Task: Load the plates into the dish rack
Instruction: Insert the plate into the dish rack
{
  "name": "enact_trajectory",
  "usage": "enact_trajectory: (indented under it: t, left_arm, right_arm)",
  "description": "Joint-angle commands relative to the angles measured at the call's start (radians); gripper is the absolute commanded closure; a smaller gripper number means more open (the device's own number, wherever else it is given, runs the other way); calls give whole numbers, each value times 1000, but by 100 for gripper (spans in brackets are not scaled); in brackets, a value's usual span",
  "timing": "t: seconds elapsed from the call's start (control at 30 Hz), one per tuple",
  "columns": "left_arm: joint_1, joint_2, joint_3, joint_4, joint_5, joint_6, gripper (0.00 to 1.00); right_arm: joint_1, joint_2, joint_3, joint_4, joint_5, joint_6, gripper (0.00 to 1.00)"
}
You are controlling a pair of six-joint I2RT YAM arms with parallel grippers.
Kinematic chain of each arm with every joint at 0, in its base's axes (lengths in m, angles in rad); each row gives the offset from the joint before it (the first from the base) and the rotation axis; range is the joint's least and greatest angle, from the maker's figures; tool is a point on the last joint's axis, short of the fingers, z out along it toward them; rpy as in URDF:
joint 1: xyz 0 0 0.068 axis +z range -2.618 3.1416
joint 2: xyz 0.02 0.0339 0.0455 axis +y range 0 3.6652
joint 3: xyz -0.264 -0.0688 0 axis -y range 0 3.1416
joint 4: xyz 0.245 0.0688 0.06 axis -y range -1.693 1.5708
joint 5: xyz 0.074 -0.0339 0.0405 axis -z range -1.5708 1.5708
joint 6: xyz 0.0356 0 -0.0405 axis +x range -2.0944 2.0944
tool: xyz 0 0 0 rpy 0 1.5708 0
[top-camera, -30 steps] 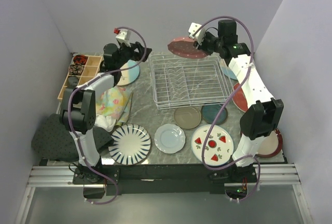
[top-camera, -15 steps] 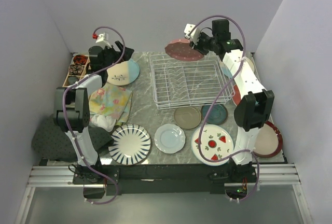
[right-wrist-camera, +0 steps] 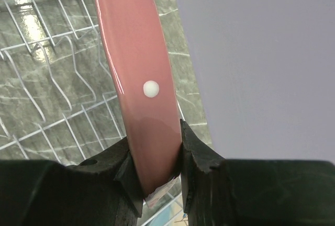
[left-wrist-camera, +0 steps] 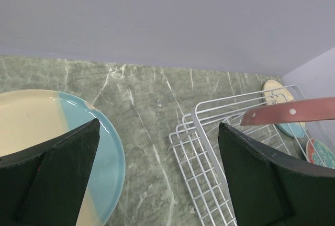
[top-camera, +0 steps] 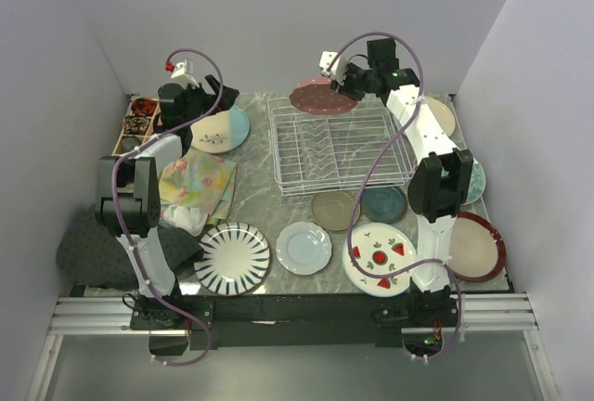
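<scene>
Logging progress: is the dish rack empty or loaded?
Empty: the dish rack shows only bare tines; right gripper holds the pink dotted plate aloft.

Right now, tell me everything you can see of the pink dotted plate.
The pink dotted plate is round and glossy pink with small white dots. It looks ceramic and seems intact. The right gripper pinches its rim between both fingers, holding it in the air, tilted steeply, over the far edge of the dish rack. Nothing but the fingers touches it, and it is not yet between the tines.
</scene>
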Motion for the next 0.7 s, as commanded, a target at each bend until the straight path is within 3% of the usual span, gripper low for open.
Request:
enact_trajectory:
  t: [0.0,0.67]
  left_arm:
    - [6,-40,-15,34,18,-3,1]
    - [7,-67,-53,37,29,31,1]
  right_arm:
    - [15,-32,81,96,-75,-45,100]
    - [53,51,70,97,-15,-244,98]
